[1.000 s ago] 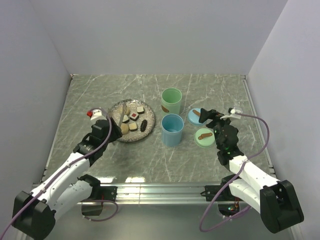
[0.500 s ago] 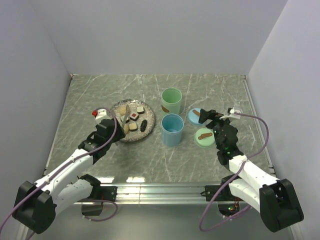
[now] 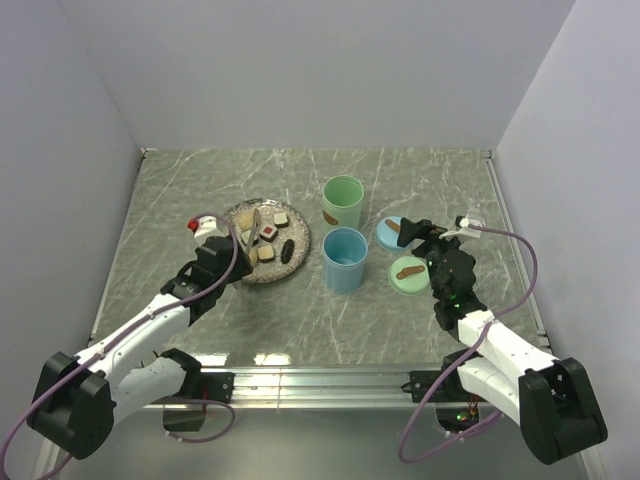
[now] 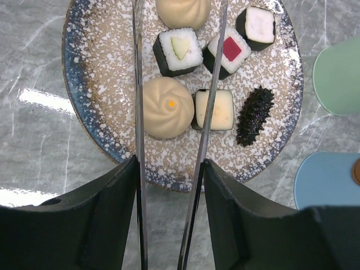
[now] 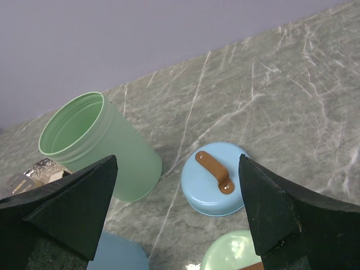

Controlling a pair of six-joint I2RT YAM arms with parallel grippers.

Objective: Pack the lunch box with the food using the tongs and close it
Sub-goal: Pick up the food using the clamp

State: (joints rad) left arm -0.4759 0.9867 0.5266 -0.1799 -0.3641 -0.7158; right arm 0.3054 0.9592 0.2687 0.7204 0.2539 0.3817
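Note:
My left gripper [image 4: 170, 169] is shut on the silver tongs [image 4: 138, 84], one finger pressing on each arm. The tongs reach out over the speckled plate [image 4: 101, 84], and their two arms straddle a round beige ball [image 4: 167, 107]. Other food on the plate: a second beige ball [image 4: 183, 11], a green-centred cube [image 4: 179, 50], a red-topped cube [image 4: 229, 52], a white cube [image 4: 256, 27], a beige cube [image 4: 216, 109] and a dark oblong piece [image 4: 255, 115]. The lunch box stands as a green container [image 3: 343, 202] and a blue container [image 3: 345, 260], both uncovered. My right gripper [image 5: 180, 208] hangs open above the lids.
A blue lid [image 5: 216, 179] and a green lid [image 5: 236, 253], each with a brown handle, lie flat on the marble table right of the containers. The green container [image 5: 107, 146] stands just left of the blue lid. White walls close in the table on three sides.
My left gripper has moved a little away from me and to the right, carrying the tongs further over the plate, and the tong arms have drawn slightly closer. The right arm has not moved.

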